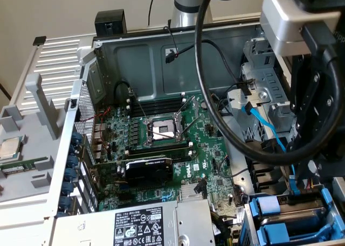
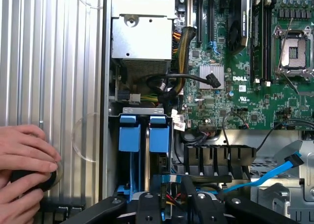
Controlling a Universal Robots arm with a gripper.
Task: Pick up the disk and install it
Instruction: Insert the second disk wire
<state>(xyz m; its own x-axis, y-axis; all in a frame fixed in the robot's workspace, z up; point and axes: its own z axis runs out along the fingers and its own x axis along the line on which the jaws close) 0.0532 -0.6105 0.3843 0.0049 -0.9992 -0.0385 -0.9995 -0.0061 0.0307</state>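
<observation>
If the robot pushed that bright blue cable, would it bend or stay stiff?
The blue cable would probably bend and flop, since it already lies in a loose curve. It looks thin and flat, so it is likely light for its length. Pushed, it would probably slide or swing aside rather than roll.

Count: two blue drive carriers (image 2: 130,133) (image 2: 159,133), one graphics card (image 1: 148,168), one empty CPU socket (image 1: 163,129), one loose CPU chip (image 1: 11,147), two hands (image 2: 24,150) (image 2: 17,202).

Two drive carriers (image 2: 144,133) side by side in bay beside PSU (image 2: 142,37), motherboard (image 2: 245,87) on PSU's other side.
</observation>
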